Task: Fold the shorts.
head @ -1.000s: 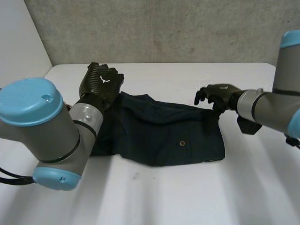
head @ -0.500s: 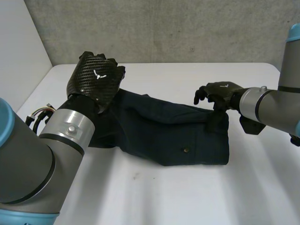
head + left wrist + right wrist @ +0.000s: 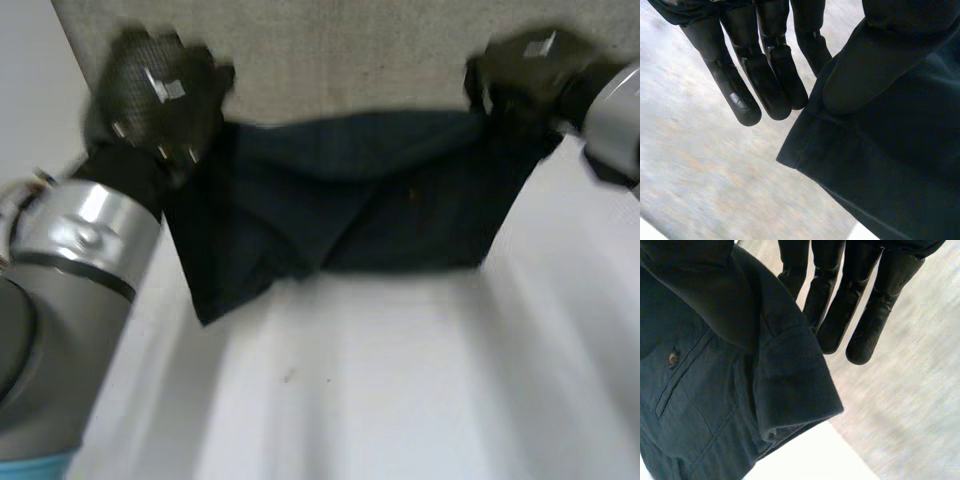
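Both arms are up high and spread wide; the left hand (image 3: 160, 95) and right hand (image 3: 525, 70) each pinch a top corner of the shorts (image 3: 350, 210) (fingers (image 3: 772, 70) straight, thumb pressed in).

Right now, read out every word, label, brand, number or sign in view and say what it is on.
No text can be read.
Pale marks on the backs of the left robot hand and right robot hand: too blurred to read.
Dark shorts and their button: no lettering visible.

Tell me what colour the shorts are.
Plain dark navy blue; the shorts show it best in the right wrist view.
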Robot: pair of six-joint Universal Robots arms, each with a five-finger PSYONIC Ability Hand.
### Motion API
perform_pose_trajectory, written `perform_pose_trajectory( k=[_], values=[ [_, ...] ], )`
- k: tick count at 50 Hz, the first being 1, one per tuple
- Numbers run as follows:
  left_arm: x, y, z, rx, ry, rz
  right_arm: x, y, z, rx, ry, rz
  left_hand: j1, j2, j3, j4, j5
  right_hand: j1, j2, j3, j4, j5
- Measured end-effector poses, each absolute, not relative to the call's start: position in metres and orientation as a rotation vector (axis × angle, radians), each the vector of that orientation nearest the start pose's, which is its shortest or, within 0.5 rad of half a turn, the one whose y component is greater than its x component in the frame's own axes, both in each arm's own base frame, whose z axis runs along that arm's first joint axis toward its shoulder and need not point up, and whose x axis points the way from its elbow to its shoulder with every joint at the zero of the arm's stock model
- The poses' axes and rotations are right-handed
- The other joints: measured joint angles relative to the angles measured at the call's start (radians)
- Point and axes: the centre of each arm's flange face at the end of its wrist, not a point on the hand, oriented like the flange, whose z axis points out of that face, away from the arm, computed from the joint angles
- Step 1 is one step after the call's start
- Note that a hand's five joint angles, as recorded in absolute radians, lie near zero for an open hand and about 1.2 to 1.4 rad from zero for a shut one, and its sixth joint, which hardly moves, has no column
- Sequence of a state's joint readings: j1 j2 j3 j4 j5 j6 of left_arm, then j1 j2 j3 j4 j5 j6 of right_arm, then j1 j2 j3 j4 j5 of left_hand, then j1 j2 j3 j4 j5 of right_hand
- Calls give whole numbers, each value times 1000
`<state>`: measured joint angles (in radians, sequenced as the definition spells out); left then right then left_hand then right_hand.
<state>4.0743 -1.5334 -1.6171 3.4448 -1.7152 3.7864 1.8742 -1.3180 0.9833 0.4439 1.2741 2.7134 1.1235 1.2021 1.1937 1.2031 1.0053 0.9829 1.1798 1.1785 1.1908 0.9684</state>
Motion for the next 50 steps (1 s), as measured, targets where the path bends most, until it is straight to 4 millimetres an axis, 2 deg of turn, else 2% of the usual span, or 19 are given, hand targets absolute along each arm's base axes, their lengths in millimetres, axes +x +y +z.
perform_pose_trajectory(
  k=[1,6,7,9,14,18,27,28,29,31,32,34,38,40,44,45,46,49,50],
  values=[
    [-280,-182,359,887,1500,-2505,249,-265,390,-1062,1876,-2116,0,0,0,0,0,0,0,0,1,0],
    [-271,-173,409,737,1359,-2634,243,-245,434,-1015,1706,-2306,0,0,0,0,0,0,0,0,2,0],
    [-267,-168,427,677,1307,-2677,242,-242,440,-1006,1680,-2332,0,0,0,0,0,0,0,0,2,0],
    [-260,-159,453,592,1231,-2736,237,-226,469,-947,1551,-2449,0,0,0,0,0,0,0,0,2,0],
    [-246,-142,492,467,1111,-2818,229,-206,495,-883,1434,-2538,0,0,0,0,0,0,0,0,2,12],
    [-241,-135,501,440,1079,-2835,224,-193,504,-857,1394,-2557,0,0,0,0,0,0,0,0,2,12],
    [-260,-160,465,559,1207,-2749,235,-221,458,-909,1591,-2391,0,0,0,0,0,0,0,0,2,12],
    [-271,-177,443,621,1281,-2694,242,-238,432,-935,1685,-2296,0,0,0,0,0,0,0,0,2,12],
    [-277,-185,431,651,1318,-2664,246,-245,421,-945,1720,-2257,0,0,0,0,0,2,0,0,2,12],
    [-279,-189,426,664,1333,-2651,247,-248,416,-950,1736,-2238,0,0,0,0,0,6,0,0,2,12],
    [-293,-212,394,739,1428,-2566,257,-264,387,-977,1815,-2137,0,0,0,0,0,6,0,0,2,12],
    [-298,-222,379,767,1465,-2528,261,-269,376,-987,1842,-2100,0,0,0,0,0,6,0,0,2,12],
    [-309,-267,322,834,1597,-2371,281,-291,326,-1025,1945,-1960,2,0,0,0,0,6,0,0,2,11],
    [-310,-283,309,828,1615,-2343,287,-298,314,-1031,1958,-1949,3,0,0,0,0,6,0,0,2,11],
    [-317,-322,294,764,1585,-2351,300,-323,290,-1035,1949,-2014,4,0,1,0,0,6,0,0,2,11],
    [-317,-322,294,764,1585,-2351,300,-323,290,-1035,1949,-2014,4,0,1,0,0,6,0,0,2,11],
    [-321,-337,297,718,1540,-2386,308,-340,284,-1034,1894,-2122,4,0,2,0,0,6,0,0,2,11],
    [-325,-349,310,657,1472,-2444,313,-353,287,-1025,1816,-2241,4,0,2,0,0,6,0,0,2,11],
    [-328,-355,324,605,1410,-2496,316,-361,295,-1006,1738,-2344,4,0,2,0,0,6,0,0,2,11]
  ],
)
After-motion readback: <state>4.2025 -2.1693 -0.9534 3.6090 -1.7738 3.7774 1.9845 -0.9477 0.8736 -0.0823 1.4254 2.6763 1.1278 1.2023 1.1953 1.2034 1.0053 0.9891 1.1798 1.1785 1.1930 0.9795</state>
